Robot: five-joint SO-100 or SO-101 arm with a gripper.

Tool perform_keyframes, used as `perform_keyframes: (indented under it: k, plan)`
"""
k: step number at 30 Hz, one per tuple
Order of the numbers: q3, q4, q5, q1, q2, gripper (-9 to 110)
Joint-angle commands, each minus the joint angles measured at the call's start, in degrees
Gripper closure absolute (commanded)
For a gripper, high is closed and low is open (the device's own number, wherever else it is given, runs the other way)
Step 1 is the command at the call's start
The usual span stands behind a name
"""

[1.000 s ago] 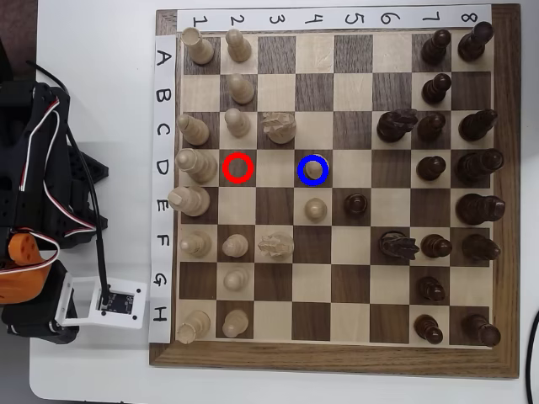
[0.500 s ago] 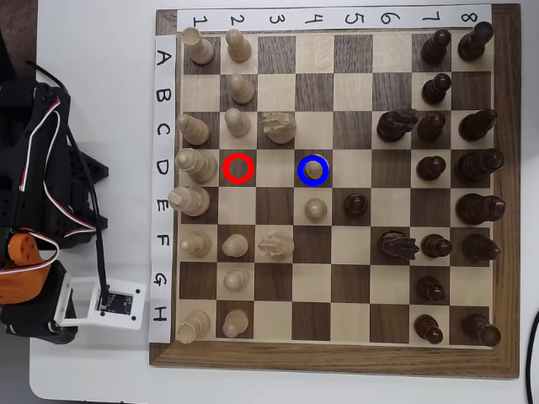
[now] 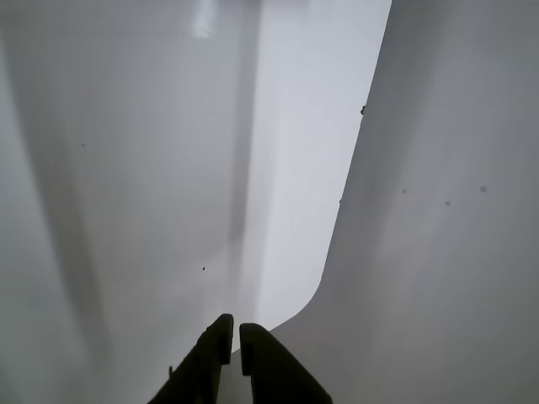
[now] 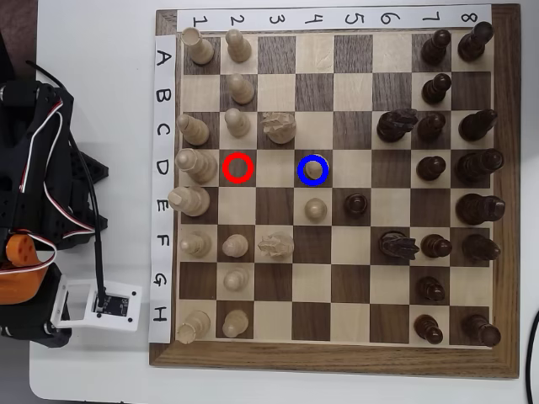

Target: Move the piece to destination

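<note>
The piece (image 4: 314, 170), a pale pawn, stands inside the blue ring (image 4: 312, 157) on its dark square, so I judge that the move is already done and the arm is back at rest.

Going from left to right in the overhead view, you see first the arm (image 4: 38, 202) folded beside the board. Compared with the earlier frame, its white camera block has slid a little to the left and down, away from the board. The board itself shows no change: the red ring (image 4: 238, 167) is on an empty dark square, and no chessman has moved.

In the wrist view the gripper (image 3: 233, 337) has its fingers almost together, only a thin gap between them, and it holds nothing. Below it you see white table (image 3: 438, 278) and the grey floor past its edge.
</note>
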Motion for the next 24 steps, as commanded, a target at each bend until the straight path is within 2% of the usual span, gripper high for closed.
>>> perform_keyframes:
  k: [1, 24]
  plan:
    - [2.64, -0.70, -0.09, 0.18, 3.60, 101]
    - [2.64, -0.70, -0.53, -0.18, 3.60, 101]
